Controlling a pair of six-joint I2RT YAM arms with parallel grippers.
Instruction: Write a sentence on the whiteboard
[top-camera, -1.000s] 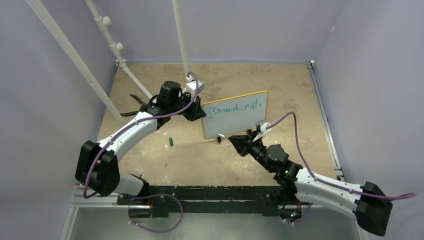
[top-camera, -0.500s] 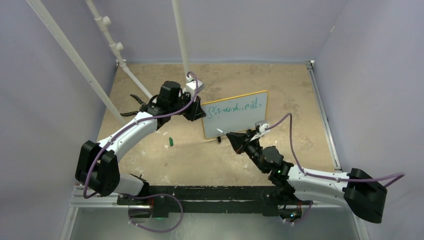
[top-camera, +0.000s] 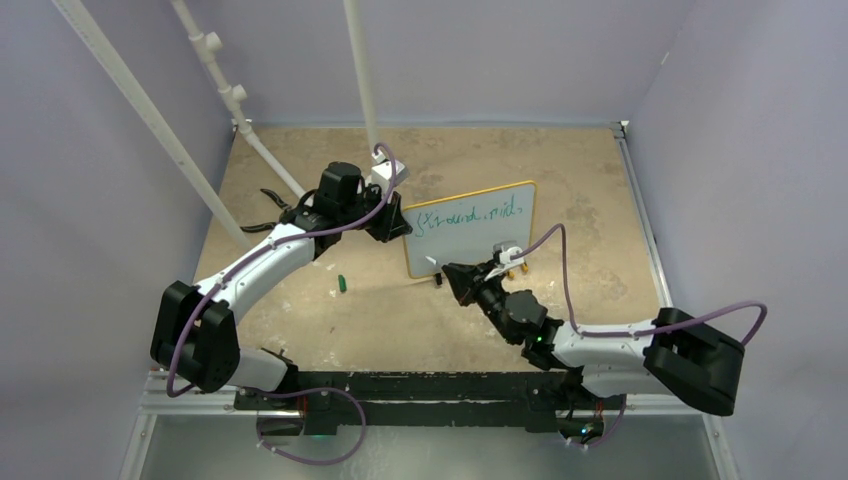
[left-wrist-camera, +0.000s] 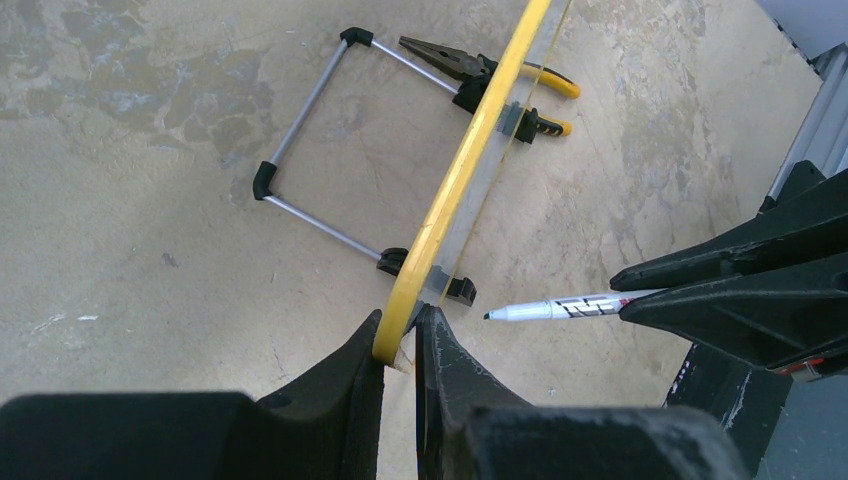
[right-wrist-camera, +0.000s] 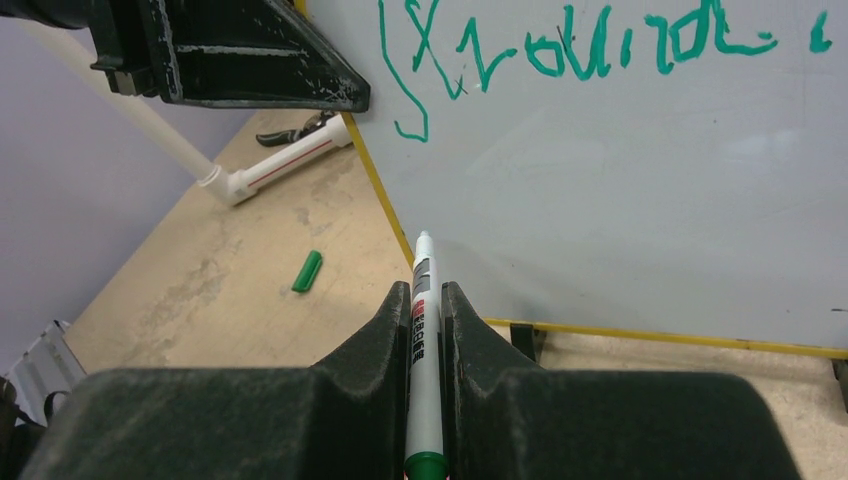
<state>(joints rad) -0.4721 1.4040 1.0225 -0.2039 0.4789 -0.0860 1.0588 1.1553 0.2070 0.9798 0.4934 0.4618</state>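
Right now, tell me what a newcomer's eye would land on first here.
The yellow-framed whiteboard stands upright on the table, the sentence scrawled in green along its top. The left claw clamps its side edge, while the right claw grips a marker pointed at the board's bare lower part. A green cap lies on the table nearby.

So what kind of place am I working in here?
Looks like an enclosed robot test cell, probably in a lab: plain lavender walls box in a mottled tan tabletop, white plastic pipes stand at the left, and pliers lie on the table.
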